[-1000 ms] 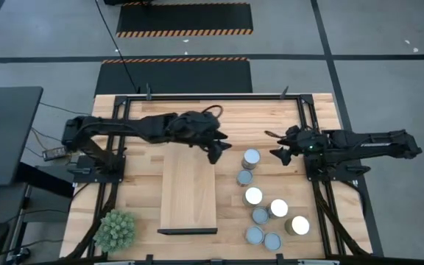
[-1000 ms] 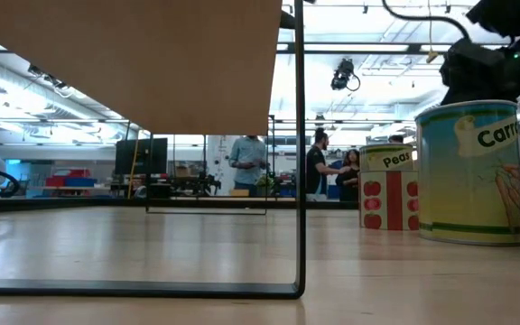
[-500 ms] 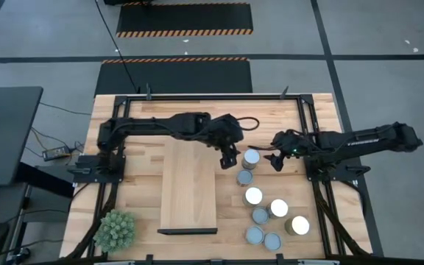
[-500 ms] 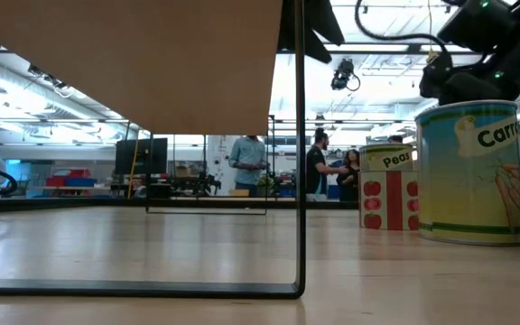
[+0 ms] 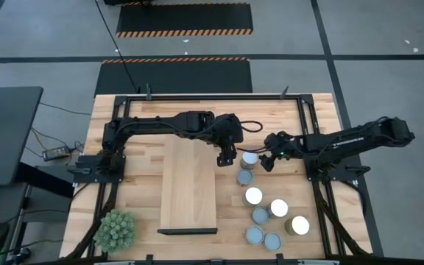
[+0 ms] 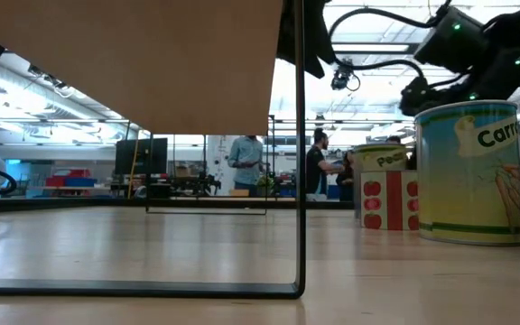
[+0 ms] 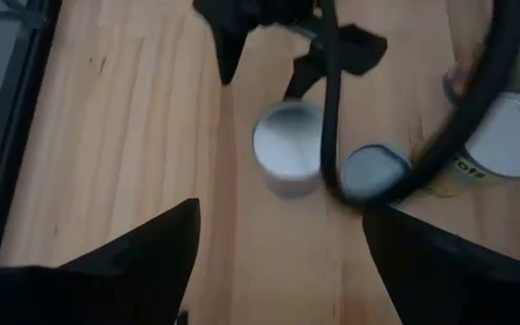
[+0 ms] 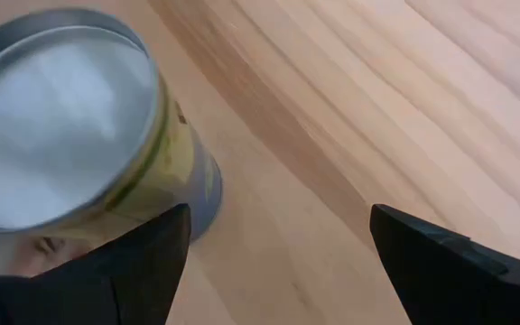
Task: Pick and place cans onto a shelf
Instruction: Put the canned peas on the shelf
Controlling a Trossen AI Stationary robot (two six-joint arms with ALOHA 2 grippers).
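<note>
Metal can [image 5: 249, 158], farthest of 8, is flanked by 2 spread, empty grippers, left [image 5: 225, 157] and right [image 5: 268, 163]; collision or toppling is risked.

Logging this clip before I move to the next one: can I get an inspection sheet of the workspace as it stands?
Surface: wooden tabletop, inside a dark frame.
Job's things: shelf lies mid-table with nothing on it; eight cans stand clustered to its right, all on the tabletop.
Clutter: spiky green plant at the near left corner.
Grippers: left gripper open, beside the farthest can, not touching; right gripper open, on that can's other side, holding nothing.
Cables: black cable loops off the left arm's wrist.
Surroundings: grey floor with striped black mats; people stand far behind the table.
</note>
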